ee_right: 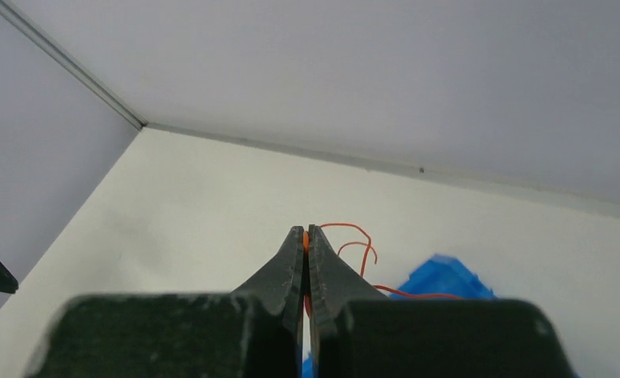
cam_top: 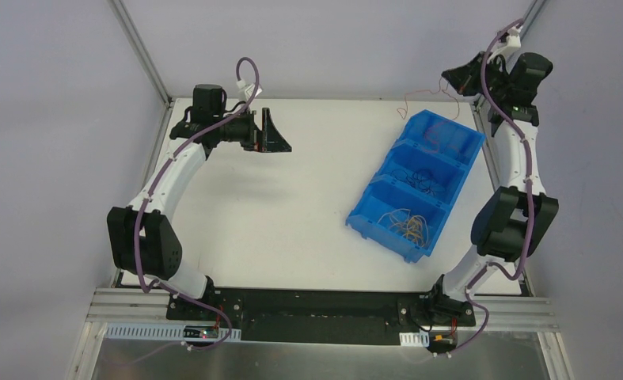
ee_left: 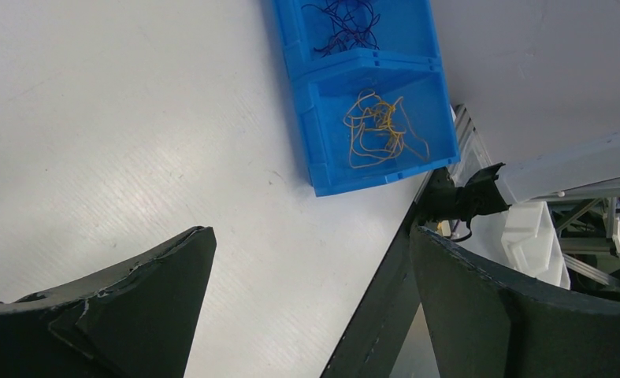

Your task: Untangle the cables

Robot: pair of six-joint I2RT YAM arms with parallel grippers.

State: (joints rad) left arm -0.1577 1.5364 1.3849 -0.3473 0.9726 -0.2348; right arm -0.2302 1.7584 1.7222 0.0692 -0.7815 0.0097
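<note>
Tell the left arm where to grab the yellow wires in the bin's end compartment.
Pinch a loose outer loop of the yellow wires, not the knotted middle, coming straight down with the open left gripper. The walls of the blue bin surround the flat-lying clump, so a sideways approach looks blocked.

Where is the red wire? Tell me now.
The red wire is pinched in the shut right gripper, raised over the far right corner of the table; in the top view it trails beyond the far end of the blue bin.
</note>
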